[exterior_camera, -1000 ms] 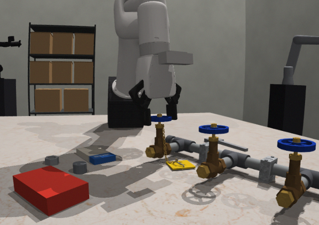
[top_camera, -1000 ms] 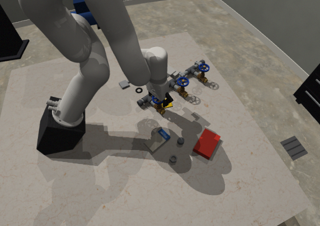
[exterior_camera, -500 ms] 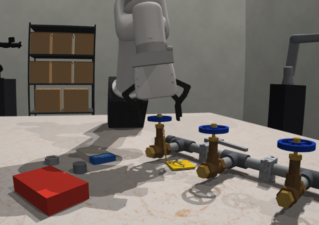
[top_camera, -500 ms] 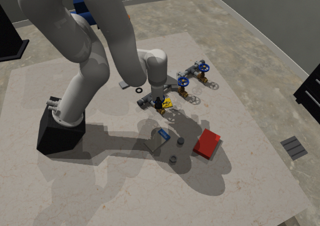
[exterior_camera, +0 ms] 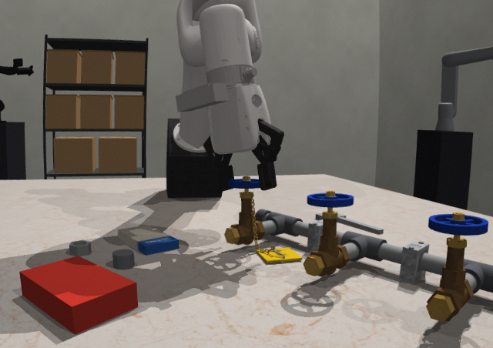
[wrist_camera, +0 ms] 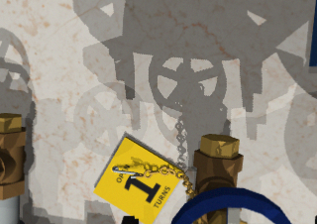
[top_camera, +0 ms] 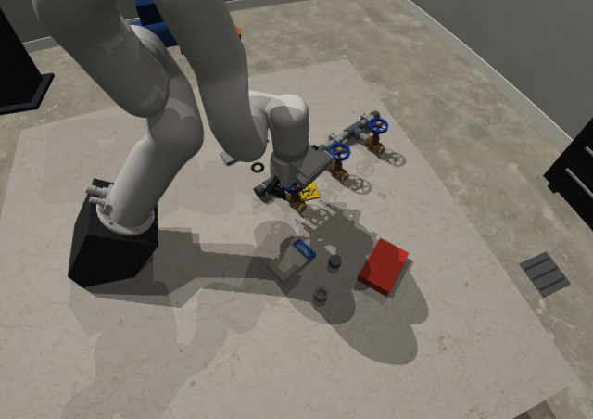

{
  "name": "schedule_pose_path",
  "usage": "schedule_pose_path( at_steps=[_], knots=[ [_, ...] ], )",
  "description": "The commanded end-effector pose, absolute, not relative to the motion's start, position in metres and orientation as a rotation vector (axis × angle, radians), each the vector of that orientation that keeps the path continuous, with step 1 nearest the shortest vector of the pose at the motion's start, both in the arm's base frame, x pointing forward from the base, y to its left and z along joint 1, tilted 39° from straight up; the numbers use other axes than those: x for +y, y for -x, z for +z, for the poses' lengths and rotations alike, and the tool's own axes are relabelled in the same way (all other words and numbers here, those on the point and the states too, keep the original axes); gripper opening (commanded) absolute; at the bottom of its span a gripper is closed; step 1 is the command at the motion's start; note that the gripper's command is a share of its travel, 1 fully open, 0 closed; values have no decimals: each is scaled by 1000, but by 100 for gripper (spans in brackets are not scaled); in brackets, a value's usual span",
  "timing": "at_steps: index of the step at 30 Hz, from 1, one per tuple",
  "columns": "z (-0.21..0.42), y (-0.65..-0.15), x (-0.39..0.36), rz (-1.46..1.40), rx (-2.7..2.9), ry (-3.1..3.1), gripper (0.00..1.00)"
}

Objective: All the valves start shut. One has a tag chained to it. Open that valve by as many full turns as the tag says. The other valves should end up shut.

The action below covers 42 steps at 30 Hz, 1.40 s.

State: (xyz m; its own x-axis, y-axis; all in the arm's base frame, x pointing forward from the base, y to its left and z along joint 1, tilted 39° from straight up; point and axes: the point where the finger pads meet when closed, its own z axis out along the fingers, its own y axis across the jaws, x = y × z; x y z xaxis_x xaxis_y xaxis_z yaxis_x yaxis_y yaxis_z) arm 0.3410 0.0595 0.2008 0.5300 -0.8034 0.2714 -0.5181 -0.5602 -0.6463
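Observation:
Three brass valves with blue handwheels stand along a grey pipe. The first valve's handwheel has a chain running down to a yellow tag on the table. In the wrist view the tag reads "OPEN 1 TURNS", and the blue wheel rim shows at the bottom edge. My gripper is open, with its fingers on either side of this handwheel at wheel height; it also shows in the top view. The middle valve and the far valve stand apart to the right.
A red block, a blue-topped box, a grey nut and a grey cap lie left of the valves. A black ring lies behind the pipe. The robot's black base stands at the left.

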Motion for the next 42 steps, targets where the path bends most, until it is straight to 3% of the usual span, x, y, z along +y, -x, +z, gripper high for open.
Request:
schedule_pose_path(
  at_steps=[1, 28, 29, 42],
  knots=[
    [202, -341, 60, -732, 1413, 2111, 100],
    [202, -341, 60, -703, 1572, 2007, 100],
    [202, -341, 60, -703, 1572, 2007, 0],
    [202, -341, 60, -703, 1572, 2007, 0]
  ],
)
